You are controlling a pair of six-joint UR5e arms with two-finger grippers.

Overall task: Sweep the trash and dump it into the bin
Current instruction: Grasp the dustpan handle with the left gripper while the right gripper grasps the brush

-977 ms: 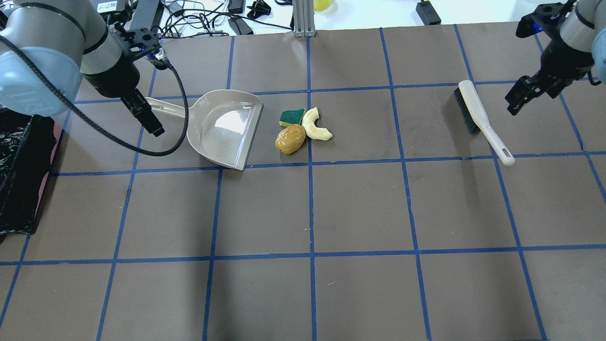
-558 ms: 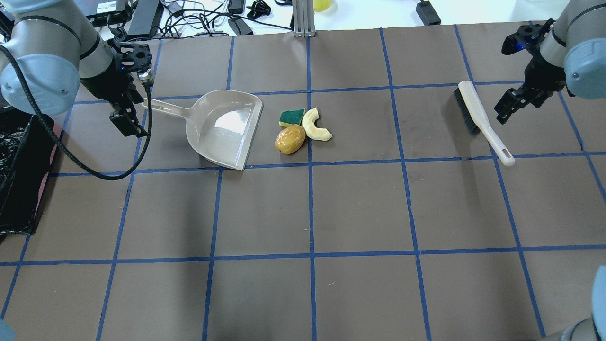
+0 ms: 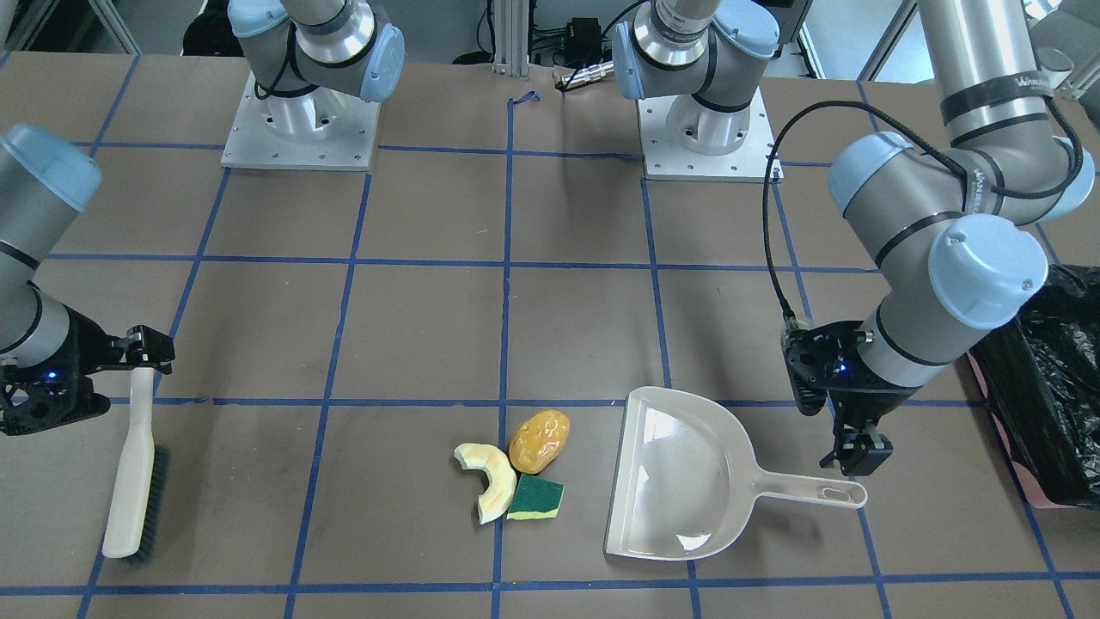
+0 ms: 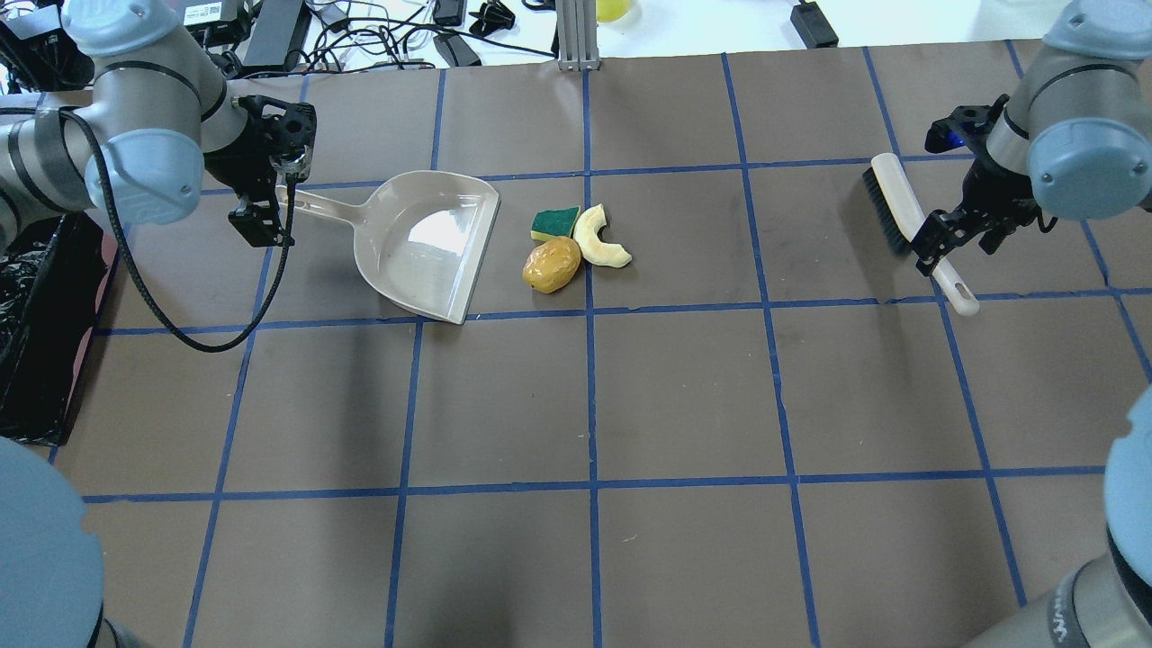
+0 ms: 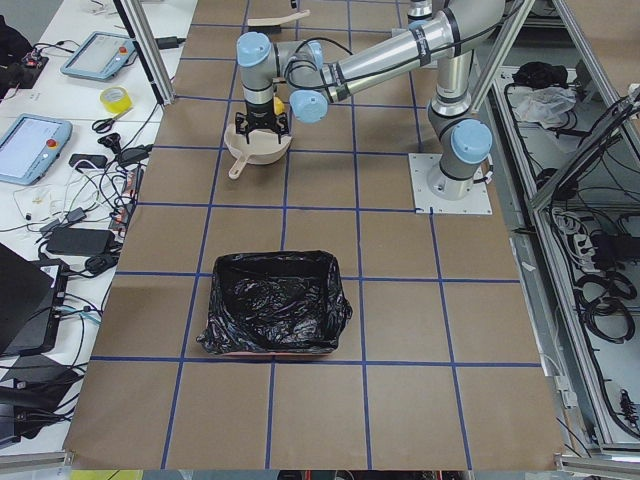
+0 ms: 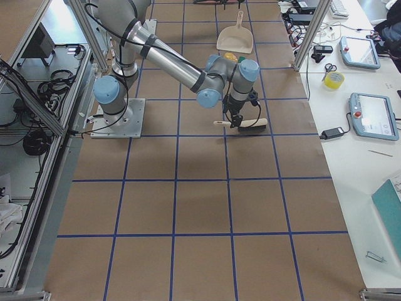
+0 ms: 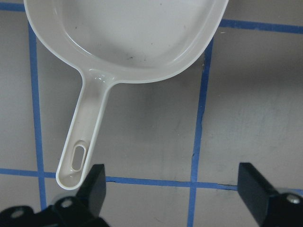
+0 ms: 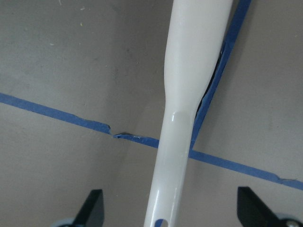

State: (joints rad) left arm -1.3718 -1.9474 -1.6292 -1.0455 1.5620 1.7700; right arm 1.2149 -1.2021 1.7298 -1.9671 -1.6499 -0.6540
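Hanging over the brush handle (image 8: 182,118) with the right end effector (image 8: 171,208), spread wide. Hanging spread over the dustpan handle (image 7: 87,132) tip with the left end effector (image 7: 175,184), off-centre: could clip and skid it on closing. Leaving the trash (image 4: 552,264) on the counter (image 4: 684,387) beside the dustpan (image 4: 423,243), well apart from the bin (image 4: 36,342). Closer to both tools than a second ago.

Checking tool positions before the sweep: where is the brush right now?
In the overhead view the brush lies flat at the far right, well right of the potato, its handle below the open fingers of the right end effector.
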